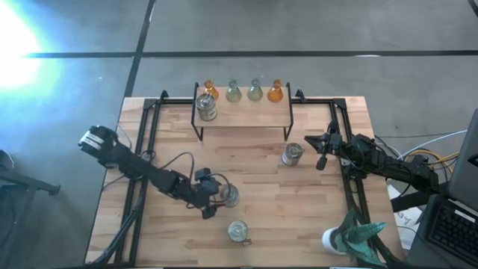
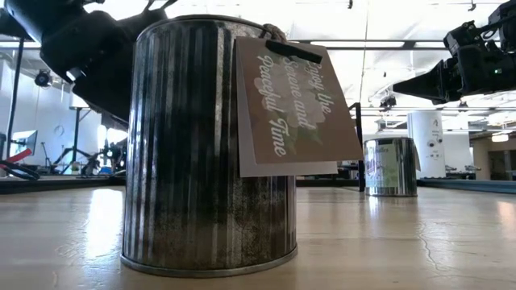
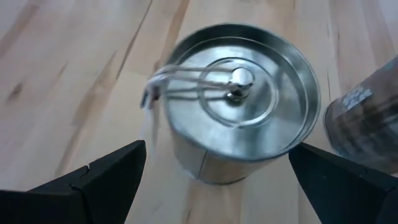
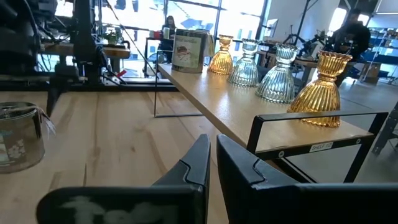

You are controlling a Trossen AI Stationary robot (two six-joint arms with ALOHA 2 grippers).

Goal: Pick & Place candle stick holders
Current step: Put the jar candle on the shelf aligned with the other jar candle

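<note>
Four bulb-shaped candle stick holders, amber (image 1: 208,90), green (image 1: 234,91), green (image 1: 255,90) and amber (image 1: 275,91), stand in a row on the shelf (image 1: 243,119). A silvery jar-like one (image 1: 207,109) stands beside them. Three more silvery jars stand on the table: one by the shelf's right leg (image 1: 293,155), one at the near middle (image 1: 237,232), and one (image 3: 236,99) before my left gripper (image 3: 217,186). That gripper is open, with a finger on either side of the jar and short of it. My right gripper (image 4: 211,168) is shut and hangs level at the right.
A teal spiky object (image 1: 360,235) on a white base stands at the near right corner. The black shelf frame (image 1: 289,123) rises at the far middle. In the low view the near jar (image 2: 205,145) with its paper tag (image 2: 290,105) fills the foreground.
</note>
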